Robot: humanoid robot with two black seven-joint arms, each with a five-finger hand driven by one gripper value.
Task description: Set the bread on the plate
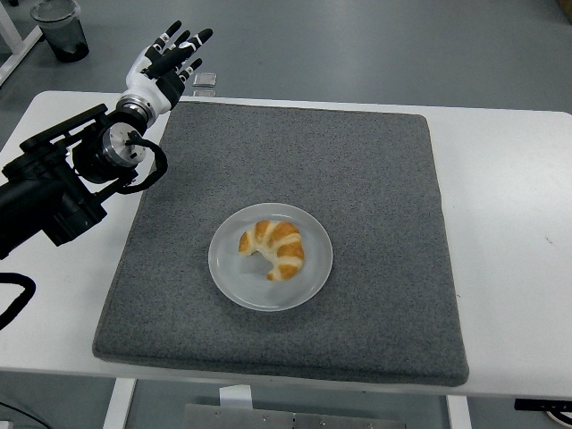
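A golden croissant (273, 248) lies on a round pale grey plate (313, 279) in the middle of the dark grey mat (375, 197). My left hand (167, 55) is at the mat's far left corner, well away from the plate. Its fingers are spread and it holds nothing. The black left arm (63, 183) comes in from the left edge. My right arm is out of view.
The white table (509, 206) shows bare around the mat. A dark bin (61, 27) stands on the floor at the top left. A small flat grey object (205, 85) lies just past the table's far edge.
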